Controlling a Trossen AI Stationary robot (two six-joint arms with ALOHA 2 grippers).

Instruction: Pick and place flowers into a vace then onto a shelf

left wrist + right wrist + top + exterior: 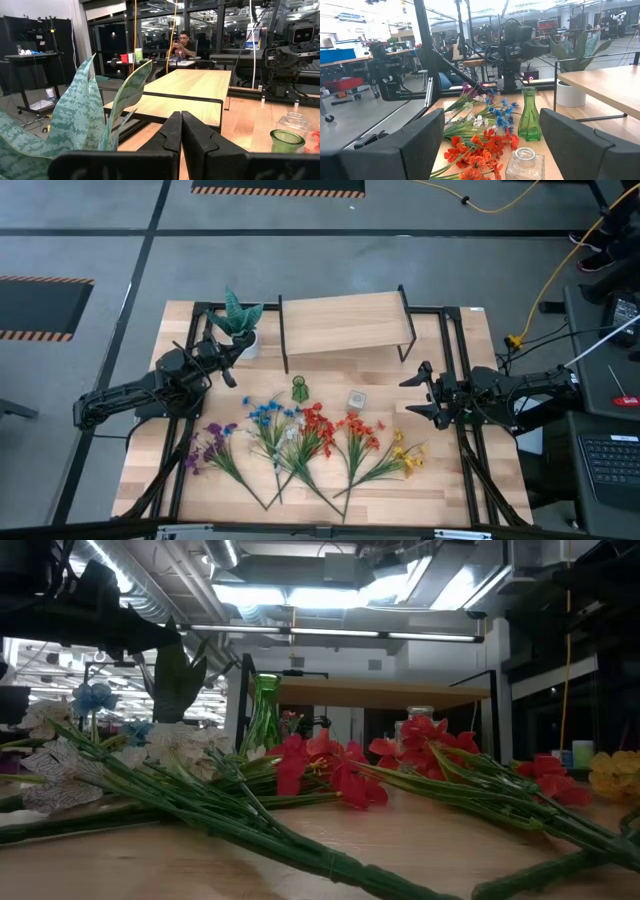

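Several flower sprigs lie flat in a row near the table's front: purple, blue, white, red, orange and yellow. A green glass vase stands upright just behind them, also in the right wrist view. The light-wood shelf stands on black legs at the far side. My left gripper hovers shut beside the potted plant, left of the vase. My right gripper hovers open to the right of the vase, and its fingers point level to the left.
A spiky green plant in a white pot stands left of the shelf, close to my left gripper. A small clear glass jar stands right of the vase. Black frame rails run along both table sides. A person sits far off in the room.
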